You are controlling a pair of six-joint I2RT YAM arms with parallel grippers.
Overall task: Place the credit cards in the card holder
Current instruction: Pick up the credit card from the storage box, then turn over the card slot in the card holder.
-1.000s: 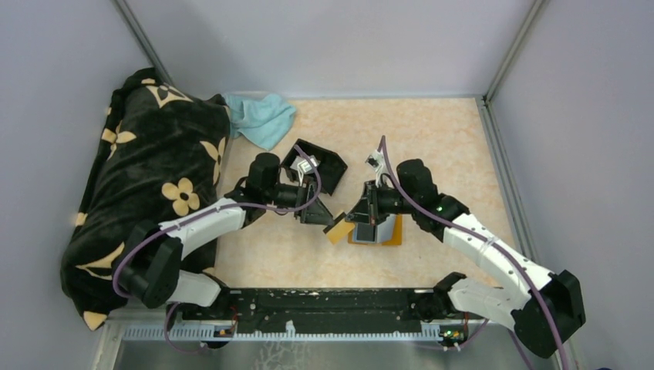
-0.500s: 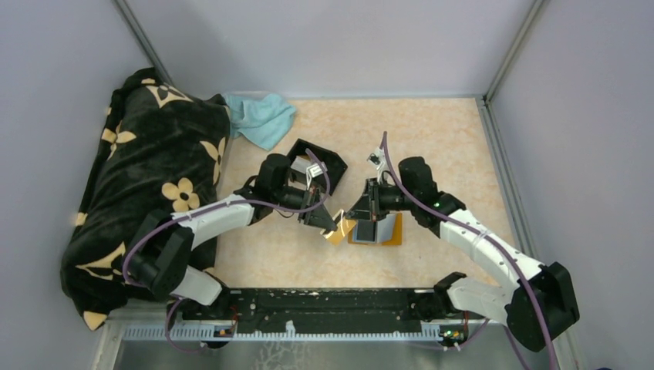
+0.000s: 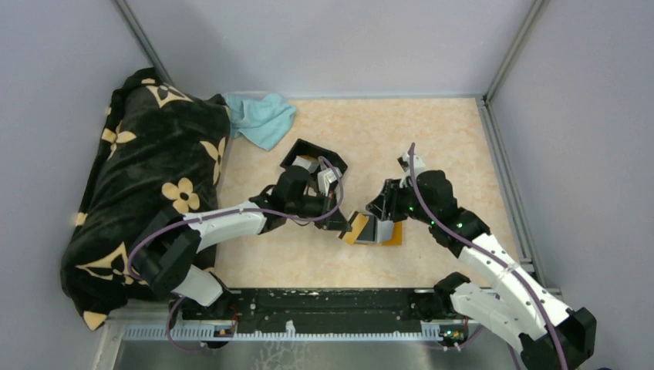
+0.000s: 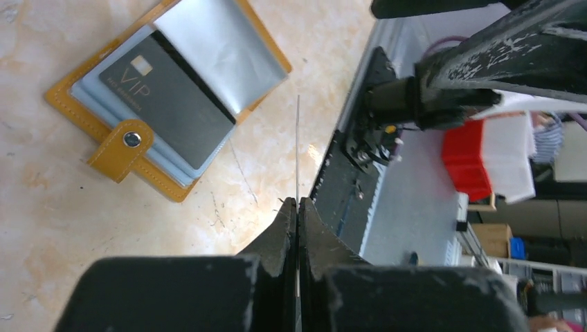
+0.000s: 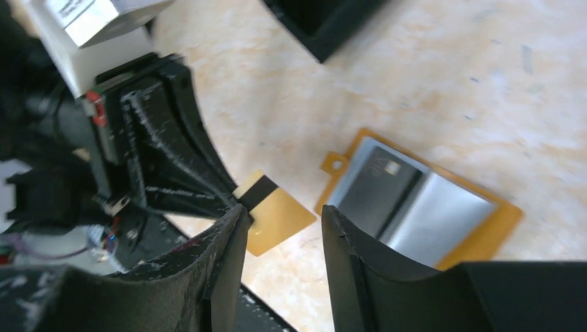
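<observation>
Between the shut fingers of my left gripper (image 4: 297, 202) sits a gold, black-striped credit card (image 5: 277, 216), just beside the orange card holder (image 4: 119, 149) that lies open on the table (image 3: 432, 146) with a dark card (image 4: 166, 97) in its sleeve, while my right gripper (image 5: 284, 213) hovers over both, fingers parted, holding nothing.

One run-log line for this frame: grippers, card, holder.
left gripper: shut on gold card | right gripper: open, holding nothing | card holder: lying open on table, dark VIP card inside

Bright even light, soft shadows, sheen on the card holder (image 4: 221, 55), wrist views blurred up close
</observation>
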